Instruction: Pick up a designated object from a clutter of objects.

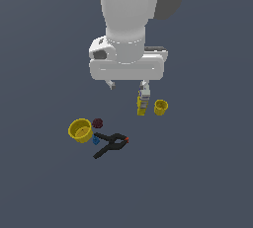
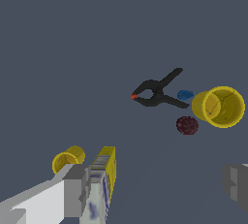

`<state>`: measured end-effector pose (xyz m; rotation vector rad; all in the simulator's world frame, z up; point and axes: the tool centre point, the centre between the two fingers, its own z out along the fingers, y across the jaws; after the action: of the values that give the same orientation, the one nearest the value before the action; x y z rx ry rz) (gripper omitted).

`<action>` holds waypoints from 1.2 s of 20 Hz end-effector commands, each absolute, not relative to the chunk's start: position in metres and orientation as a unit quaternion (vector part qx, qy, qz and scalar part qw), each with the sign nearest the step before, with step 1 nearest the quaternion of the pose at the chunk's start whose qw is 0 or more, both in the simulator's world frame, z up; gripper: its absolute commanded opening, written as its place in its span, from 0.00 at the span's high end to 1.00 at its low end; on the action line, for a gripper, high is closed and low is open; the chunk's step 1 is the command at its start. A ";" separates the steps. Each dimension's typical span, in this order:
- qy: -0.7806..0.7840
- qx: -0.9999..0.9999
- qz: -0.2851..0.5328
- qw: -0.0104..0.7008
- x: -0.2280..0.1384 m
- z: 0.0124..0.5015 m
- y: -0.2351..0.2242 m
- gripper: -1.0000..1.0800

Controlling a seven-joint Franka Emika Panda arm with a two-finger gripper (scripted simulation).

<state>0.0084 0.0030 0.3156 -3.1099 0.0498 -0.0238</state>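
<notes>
- Exterior view: A white Panda arm hangs over a dark floor, its gripper [image 1: 127, 84] spread wide and holding nothing, well above the scattered objects. The black spring clamp [image 1: 111, 144] lies flat at about 7 o'clock from the gripper, orange-red tip toward the exterior view's right, handles splayed toward the large yellow cup [image 1: 80, 130]. A maroon ball [image 1: 98, 123] and a tiny blue piece [image 1: 96, 140] sit just beside those handles, so the tip end looks the freer place to grasp. At 5 o'clock from the gripper, the yellow-white box [image 1: 142, 105] stands partly behind one finger, the small yellow cup [image 1: 161, 107] near it.

- Wrist view: The camera looks down between the parted fingers [image 2: 76, 189]. The clamp [image 2: 157, 92] lies apart from them, its tip [image 2: 134, 96] at the clamp's 9 o'clock, the blue piece [image 2: 185, 94] and large cup [image 2: 220, 106] at its 3 o'clock, the ball [image 2: 187, 125] at its 5 o'clock. The box [image 2: 105, 169] and small cup [image 2: 68, 160] crowd one finger; the arm, judging by this, has yet to line up over the clamp.
</notes>
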 end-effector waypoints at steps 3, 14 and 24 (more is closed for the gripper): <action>0.015 -1.000 -0.009 0.016 0.009 0.317 0.006 0.04; -0.003 -1.000 -0.023 0.020 0.014 0.330 0.037 0.04; 0.049 -0.998 -0.020 0.024 0.024 0.313 0.031 0.04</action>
<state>0.0217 0.0326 0.3171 -3.0925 0.1147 -0.0645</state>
